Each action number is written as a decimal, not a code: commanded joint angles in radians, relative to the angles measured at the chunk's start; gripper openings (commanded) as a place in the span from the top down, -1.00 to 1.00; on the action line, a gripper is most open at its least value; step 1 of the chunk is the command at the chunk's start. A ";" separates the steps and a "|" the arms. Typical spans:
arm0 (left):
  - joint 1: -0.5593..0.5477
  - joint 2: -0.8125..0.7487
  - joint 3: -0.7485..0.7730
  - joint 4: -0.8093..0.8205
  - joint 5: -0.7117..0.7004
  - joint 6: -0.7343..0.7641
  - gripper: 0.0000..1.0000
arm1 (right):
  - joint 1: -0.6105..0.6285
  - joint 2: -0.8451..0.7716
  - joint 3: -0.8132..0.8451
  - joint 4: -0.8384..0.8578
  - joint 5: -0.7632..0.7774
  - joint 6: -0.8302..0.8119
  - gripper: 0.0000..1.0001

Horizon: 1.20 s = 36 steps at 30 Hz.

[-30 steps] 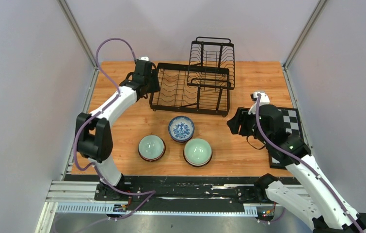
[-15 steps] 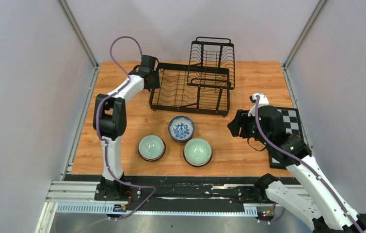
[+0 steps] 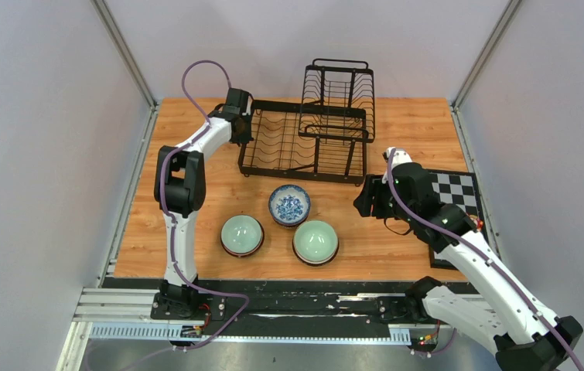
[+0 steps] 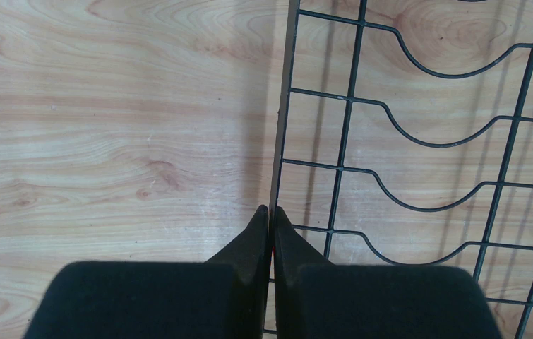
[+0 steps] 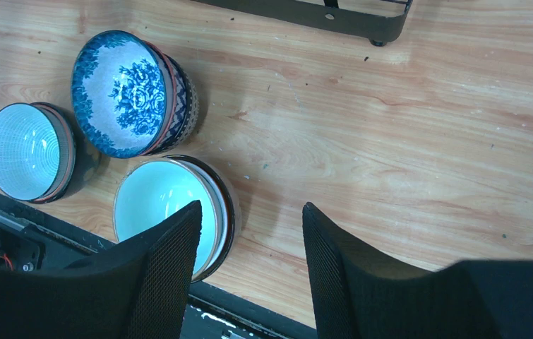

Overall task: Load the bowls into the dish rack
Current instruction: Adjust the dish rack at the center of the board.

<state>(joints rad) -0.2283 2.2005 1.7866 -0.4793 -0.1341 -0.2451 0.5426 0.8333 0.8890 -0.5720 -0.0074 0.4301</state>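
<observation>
Because the dish rack (image 4: 284, 106) could slide on the table (image 3: 404, 131), the left gripper (image 4: 272, 215) is pinched tight on the thin wire at the rack's left edge. I think it does this to hold the rack steady. No bowl is in the rack yet. One rack is there, with two parts: a flat part with slots and a small basket.

In front of it sit three stacks of bowls, close together on the wood. On top are a green bowl (image 3: 241, 234) on the left, a blue-and-white bowl (image 3: 289, 204) in the middle and a second green bowl (image 3: 315, 241) on the right.

Next comes the right gripper (image 5: 250, 208), with its jaws apart and nothing between them. It hangs near the second green bowl, ready, I think, to pick it up. One checkered board (image 3: 462, 188) lies at the far right.
</observation>
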 commanded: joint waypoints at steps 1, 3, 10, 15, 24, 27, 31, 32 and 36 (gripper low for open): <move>0.004 -0.015 -0.006 -0.006 0.000 -0.023 1.00 | -0.013 0.041 -0.026 0.041 0.003 0.044 -0.14; 0.004 -0.049 -0.048 0.018 -0.005 -0.056 1.00 | -0.012 0.062 -0.028 0.054 0.007 0.062 -0.15; 0.004 -0.138 -0.166 0.081 0.044 -0.210 1.00 | -0.014 0.157 -0.027 0.105 0.094 0.174 -0.11; 0.004 -0.203 -0.255 0.131 0.044 -0.296 1.00 | -0.017 0.237 -0.015 0.147 0.141 0.242 0.07; 0.005 -0.309 -0.453 0.255 0.090 -0.429 1.00 | -0.018 0.337 -0.033 0.269 0.028 0.283 0.38; 0.004 -0.340 -0.517 0.297 0.099 -0.455 1.00 | -0.017 0.343 -0.038 0.278 -0.023 0.259 0.25; 0.004 -0.386 -0.605 0.343 0.095 -0.493 1.00 | 0.007 0.327 -0.059 0.292 -0.067 0.207 0.13; 0.004 -0.399 -0.625 0.351 0.089 -0.499 1.00 | 0.020 0.320 -0.062 0.287 -0.063 0.191 0.10; 0.004 -0.456 -0.713 0.403 0.086 -0.543 1.00 | 0.066 0.294 -0.065 0.214 -0.038 0.141 -0.04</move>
<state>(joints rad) -0.2298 1.8061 1.1503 -0.1616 -0.0902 -0.6174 0.5636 1.1637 0.8379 -0.3012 -0.0372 0.6403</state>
